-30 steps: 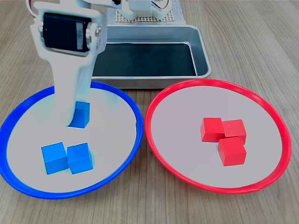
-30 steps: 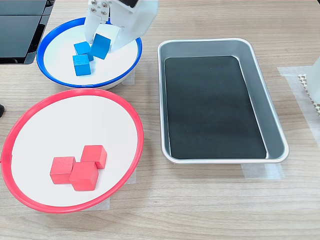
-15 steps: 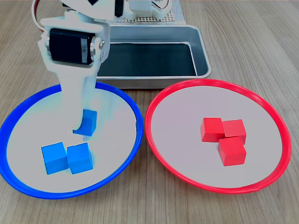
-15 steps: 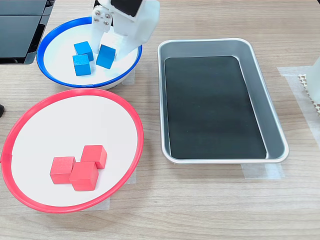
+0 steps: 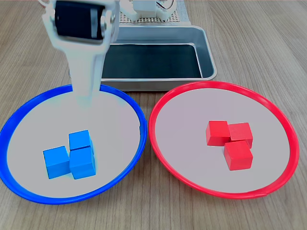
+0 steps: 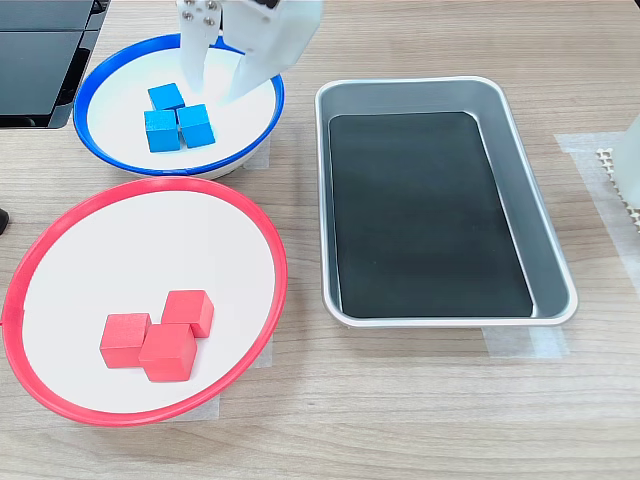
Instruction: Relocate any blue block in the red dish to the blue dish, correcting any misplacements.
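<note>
In the first exterior view, I saw three blue blocks (image 5: 80,141) clustered together inside the blue dish (image 5: 125,101), all touching, toward the near part of its pale inside. The red dish (image 5: 284,122) sat beside it on the first exterior view's right and held three red blocks (image 5: 230,141) bunched together; no blue cube lay among them. My white gripper (image 5: 85,99) hung above the far edge of the blue dish, clear of the cubes; from this angle I could not make out both fingers. Behind both dishes lay the metal tray (image 5: 207,56) with its dark liner.

In the second exterior view, the blue dish (image 6: 92,89) stood at top left with the three blue blocks (image 6: 195,125) packed against one another. The gripper (image 6: 211,88) hovered over them, its two fingers (image 6: 191,70) spread apart with nothing between them. The red dish (image 6: 262,238) sat below, carrying the red blocks (image 6: 165,350), and the metal tray (image 6: 520,180) lay on the second exterior view's right on the wooden table (image 6: 420,420).
</note>
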Available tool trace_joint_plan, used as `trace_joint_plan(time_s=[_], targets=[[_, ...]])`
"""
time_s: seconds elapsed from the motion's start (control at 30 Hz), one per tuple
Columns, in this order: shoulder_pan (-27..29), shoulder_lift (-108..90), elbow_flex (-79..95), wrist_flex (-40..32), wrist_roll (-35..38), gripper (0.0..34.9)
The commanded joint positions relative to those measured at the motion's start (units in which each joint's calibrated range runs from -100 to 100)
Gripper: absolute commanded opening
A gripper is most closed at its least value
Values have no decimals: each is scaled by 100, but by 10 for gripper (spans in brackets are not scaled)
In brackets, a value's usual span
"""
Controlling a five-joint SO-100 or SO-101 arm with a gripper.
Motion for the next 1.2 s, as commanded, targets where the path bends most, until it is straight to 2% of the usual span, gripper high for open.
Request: trace_joint_plan(time_s=[0.0,0.23,0.67,1.17], targets=[[-202,-1402,587,4,-15,0],[-758,-4387,3573,-508,93,0],[-1219,-8396,7424,-880,-54,0],[-1087,-10545,9217,-203,-98,0]])
